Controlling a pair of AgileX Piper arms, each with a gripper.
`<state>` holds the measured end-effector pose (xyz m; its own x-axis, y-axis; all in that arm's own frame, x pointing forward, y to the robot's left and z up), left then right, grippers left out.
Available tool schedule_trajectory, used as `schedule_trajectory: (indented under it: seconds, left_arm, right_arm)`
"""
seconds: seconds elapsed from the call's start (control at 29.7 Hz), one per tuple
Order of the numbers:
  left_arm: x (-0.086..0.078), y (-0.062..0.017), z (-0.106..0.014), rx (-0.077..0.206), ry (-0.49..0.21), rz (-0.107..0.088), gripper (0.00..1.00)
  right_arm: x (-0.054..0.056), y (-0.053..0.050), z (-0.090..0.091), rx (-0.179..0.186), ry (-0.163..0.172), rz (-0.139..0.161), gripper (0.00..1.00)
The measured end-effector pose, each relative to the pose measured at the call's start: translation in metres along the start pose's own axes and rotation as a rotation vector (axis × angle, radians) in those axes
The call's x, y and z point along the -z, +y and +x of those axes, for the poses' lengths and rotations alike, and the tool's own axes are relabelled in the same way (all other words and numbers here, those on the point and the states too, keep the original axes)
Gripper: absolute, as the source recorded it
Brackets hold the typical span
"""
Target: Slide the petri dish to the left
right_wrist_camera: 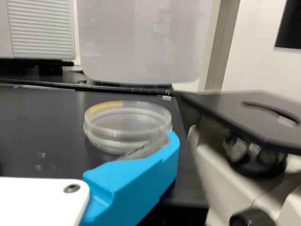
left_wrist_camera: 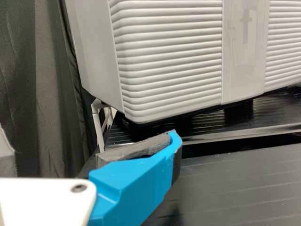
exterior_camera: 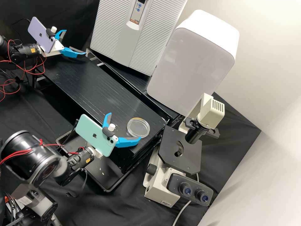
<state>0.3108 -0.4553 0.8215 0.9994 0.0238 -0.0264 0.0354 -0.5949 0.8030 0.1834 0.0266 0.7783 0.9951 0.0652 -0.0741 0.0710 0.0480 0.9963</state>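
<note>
A clear, round petri dish [exterior_camera: 138, 127] lies flat near the right end of the raised black platform [exterior_camera: 91, 88]. My right gripper [exterior_camera: 124, 126], behind the teal phone, stands open just left of the dish. Its lower blue finger [exterior_camera: 128, 141] runs along the platform's front edge up to the dish rim. In the right wrist view the dish [right_wrist_camera: 127, 123] sits right behind that finger [right_wrist_camera: 136, 174], touching or nearly so. My left gripper [exterior_camera: 75, 42], behind the purple phone, hangs open and empty over the platform's far left end. One of its fingers [left_wrist_camera: 141, 176] is in the left wrist view.
A white ribbed appliance [exterior_camera: 138, 31] stands behind the platform, close to the left gripper. A tall white box [exterior_camera: 197, 59] and a microscope [exterior_camera: 182, 163] with its black stage stand right of the dish. A black tray [exterior_camera: 106, 180] lies below the platform's front.
</note>
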Motion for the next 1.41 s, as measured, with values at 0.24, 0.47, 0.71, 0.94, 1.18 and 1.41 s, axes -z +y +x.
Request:
schedule_trajectory:
  seconds: [0.24,0.47,0.71,0.94,1.18,1.41]
  left_arm:
    - [0.000,0.0000,0.000,0.000,0.000,0.000,1.00]
    - [0.000,0.0000,0.000,0.000,0.000,0.000,1.00]
    - [0.000,0.0000,0.000,0.000,0.000,0.000,1.00]
    - [0.000,0.0000,0.000,0.000,0.000,0.000,1.00]
    - [0.000,0.0000,0.000,0.000,0.000,0.000,1.00]
    - [0.000,0.0000,0.000,0.000,0.000,0.000,1.00]
  right_arm:
    - [-0.007,-0.010,0.005,0.014,-0.025,0.010,1.00]
    - [-0.007,-0.011,0.005,0.017,-0.033,0.013,1.00]
    - [-0.010,-0.009,0.012,0.013,-0.034,0.009,1.00]
    - [-0.013,-0.004,0.017,0.011,-0.019,-0.006,1.00]
    - [-0.013,0.007,0.018,-0.015,-0.013,-0.017,1.00]
    - [-0.019,0.027,0.013,-0.107,-0.061,0.022,1.00]
